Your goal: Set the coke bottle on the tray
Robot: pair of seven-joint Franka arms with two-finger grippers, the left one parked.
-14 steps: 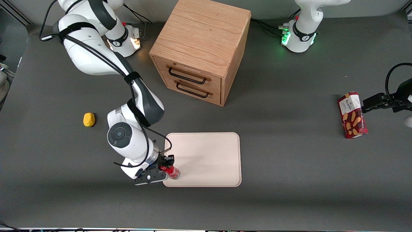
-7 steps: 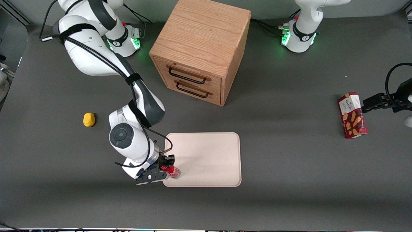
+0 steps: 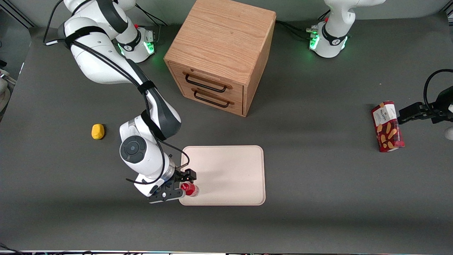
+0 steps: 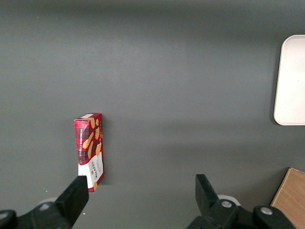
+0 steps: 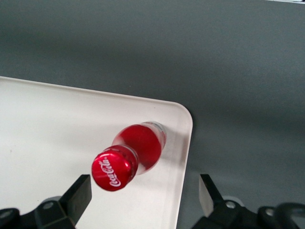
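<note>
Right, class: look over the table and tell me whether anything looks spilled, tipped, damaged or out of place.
Nothing is spilled or damaged. The bottle stands upright on the tray, but right at its corner toward the working arm, close to the rim. The hand is open around it. A snack box and a small yellow object sit apart on the table.

Gripper open over coke bottle
</note>
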